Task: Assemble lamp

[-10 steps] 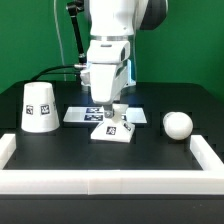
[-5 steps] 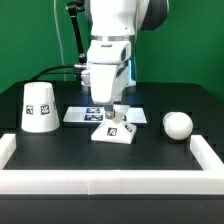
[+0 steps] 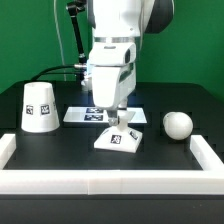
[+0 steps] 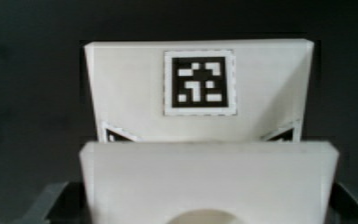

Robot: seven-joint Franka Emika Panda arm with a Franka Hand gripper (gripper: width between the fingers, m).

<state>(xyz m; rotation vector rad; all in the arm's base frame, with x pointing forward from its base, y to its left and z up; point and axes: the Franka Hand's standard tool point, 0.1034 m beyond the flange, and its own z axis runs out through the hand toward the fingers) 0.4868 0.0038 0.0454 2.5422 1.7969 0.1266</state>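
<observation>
The base (image 3: 122, 140) sits near the middle of the black table (image 3: 60, 152), just in front of the marker board (image 3: 76, 115). It is square, so it has no clear long axis. Its tagged face looks up, and it is turned so that 1 side faces the white front rail (image 3: 100, 183). In the wrist view the base (image 4: 197, 80) fills the picture, with 1 whole tag and parts of 2 more showing. The gripper (image 3: 117, 120) hangs straight down, its 2 fingers fairly wide apart and holding the base's upright part. The shade (image 3: 38, 106) stands upright, well apart at the exterior view's left. The bulb (image 3: 177, 124) lies at the exterior view's right.
</observation>
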